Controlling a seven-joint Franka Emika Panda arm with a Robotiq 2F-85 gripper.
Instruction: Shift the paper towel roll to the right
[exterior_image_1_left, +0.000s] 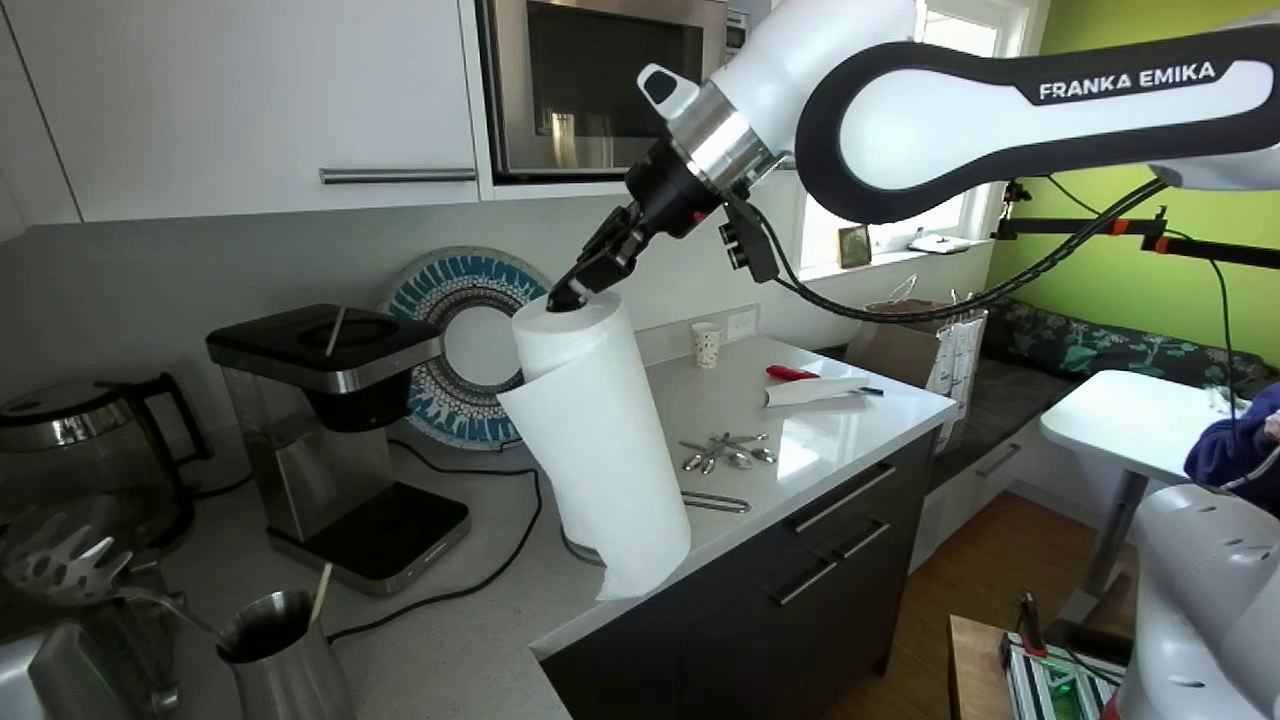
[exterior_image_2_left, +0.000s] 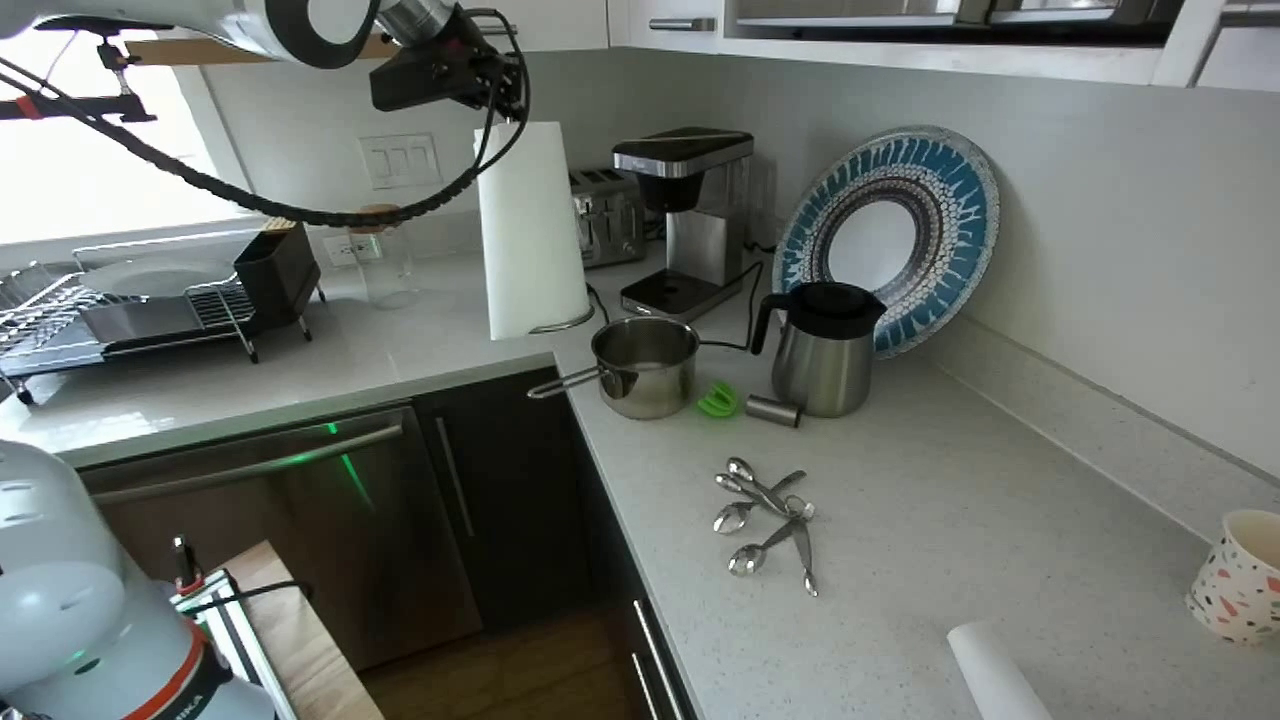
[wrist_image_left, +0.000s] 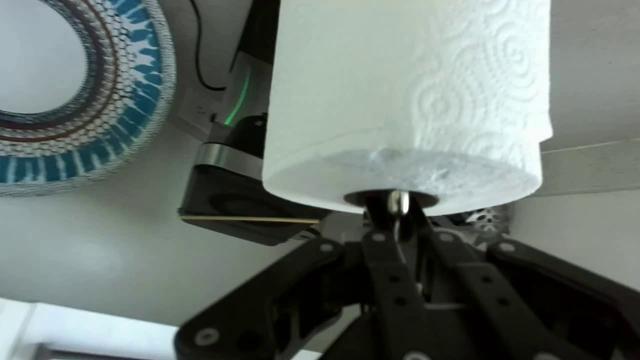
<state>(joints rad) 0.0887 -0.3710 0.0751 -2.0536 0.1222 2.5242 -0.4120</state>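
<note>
Paper towel roll: a tall, plain white cylinder of embossed soft paper; its place is near the inner corner of the pale speckled table.
Jaws: judged closed upon the bright metal rod tip at the mouth of the hollow core; the firmness of the hold is not shown.
Roll from jaws: below them, along the line of the rod; its upper end is met from above by the single white-and-black arm.
Long axis: near upright, with a lean seen in both exterior views; whether the foot is raised from the table or borne by it cannot be established.
Table edge: found near the roll's foot, at the front; little margin is judged there.
Round stainless-steel saucepan: noted just beside the foot in an exterior view; contact cannot be determined.
Clear glass jar: separated from the roll by a strip of table.
Rightward shift: a sideways carry by the rod is judged due, with a swing of the foot as the chief risk.
</note>
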